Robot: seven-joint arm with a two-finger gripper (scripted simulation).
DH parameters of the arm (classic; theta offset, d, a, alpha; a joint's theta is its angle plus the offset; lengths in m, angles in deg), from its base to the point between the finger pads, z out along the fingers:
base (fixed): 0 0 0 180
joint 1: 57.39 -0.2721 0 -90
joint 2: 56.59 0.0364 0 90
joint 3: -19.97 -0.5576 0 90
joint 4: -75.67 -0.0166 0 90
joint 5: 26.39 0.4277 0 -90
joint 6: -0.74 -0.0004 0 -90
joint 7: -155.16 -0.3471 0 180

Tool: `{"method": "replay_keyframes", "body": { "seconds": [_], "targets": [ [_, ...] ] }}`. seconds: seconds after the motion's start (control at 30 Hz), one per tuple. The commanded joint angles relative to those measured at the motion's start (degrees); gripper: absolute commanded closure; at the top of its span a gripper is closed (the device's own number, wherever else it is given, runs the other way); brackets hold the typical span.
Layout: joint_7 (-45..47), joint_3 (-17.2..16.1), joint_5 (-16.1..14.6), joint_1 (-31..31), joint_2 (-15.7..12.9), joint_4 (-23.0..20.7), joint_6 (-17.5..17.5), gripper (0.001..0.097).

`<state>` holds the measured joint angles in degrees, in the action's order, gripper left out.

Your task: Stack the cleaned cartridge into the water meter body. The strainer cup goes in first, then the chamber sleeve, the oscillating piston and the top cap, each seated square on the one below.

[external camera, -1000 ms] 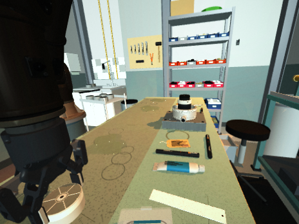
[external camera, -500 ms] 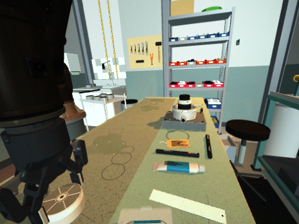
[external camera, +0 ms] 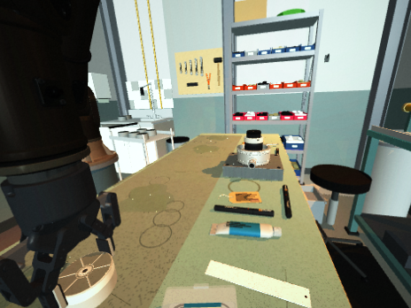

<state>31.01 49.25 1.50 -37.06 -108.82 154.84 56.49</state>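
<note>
My gripper (external camera: 82, 261) is at the near left corner of the bench, closed around the top cap (external camera: 87, 278), a cream disc with a spoked face and a brass centre, which rests low over the bench there. The water meter body (external camera: 253, 155) sits on a grey base plate (external camera: 253, 168) at the far end of the bench. A stack of parts rises out of the body, ending in a black and white cylinder (external camera: 254, 138). My arm hides the bench's left edge.
Behind the bench stands a metal shelf (external camera: 271, 71) with parts bins. On the green mat lie a white strip (external camera: 257, 283), a tube (external camera: 246, 230), two black pens (external camera: 244, 210) and an orange tag (external camera: 245, 197). A black stool (external camera: 340, 180) stands to the right.
</note>
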Motion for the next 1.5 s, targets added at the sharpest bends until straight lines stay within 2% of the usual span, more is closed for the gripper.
{"method": "replay_keyframes", "body": {
  "seconds": [0.0,0.9,1.47],
  "targets": [
    [0.0,0.0,0.0,0.0,0.0,0.0,0.0,0.0651],
    [0.0,0.0,0.0,0.0,0.0,0.0,0.0,0.0111],
    [0.0,0.0,0.0,0.0,0.0,0.0,0.0,0.0101]
  ]
}}
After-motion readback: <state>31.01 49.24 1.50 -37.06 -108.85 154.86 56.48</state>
